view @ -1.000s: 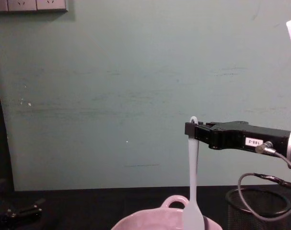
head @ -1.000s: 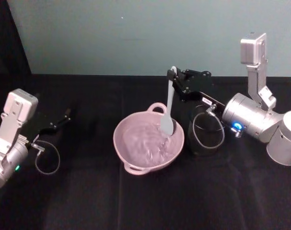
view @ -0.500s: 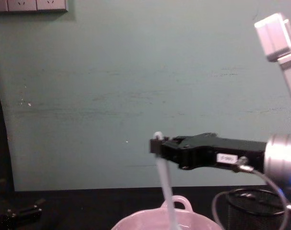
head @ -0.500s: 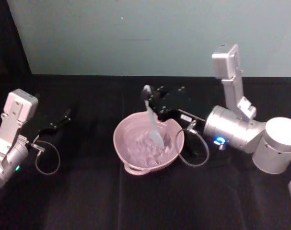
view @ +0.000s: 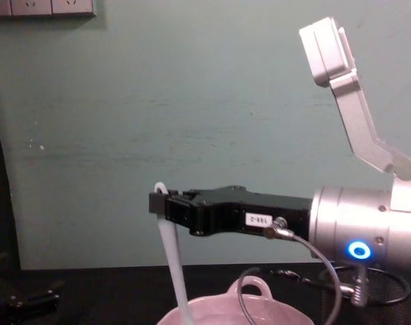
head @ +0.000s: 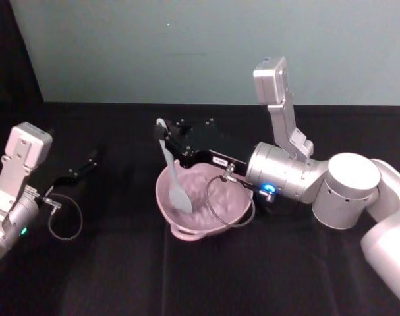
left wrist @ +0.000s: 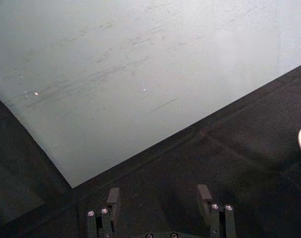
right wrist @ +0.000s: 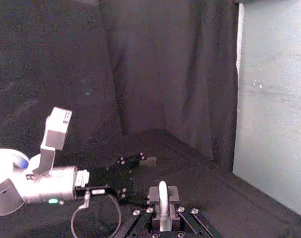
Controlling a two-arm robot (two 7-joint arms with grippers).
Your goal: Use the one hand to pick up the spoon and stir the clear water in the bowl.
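Right gripper [head: 164, 131], jaws clamped on the spoon [head: 175, 178] by its handle, holds its blade in the bowl [head: 167, 217]; left gripper [head: 89, 160] sits aside, jaws apart.

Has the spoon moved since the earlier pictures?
Yes. Gripped by the right gripper, the spoon swept from the right side of the bowl toward its left rim.

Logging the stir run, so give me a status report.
Right gripper shut on spoon, blade down in bowl. Left gripper open, parked far left. Right arm's cable hangs over bowl.
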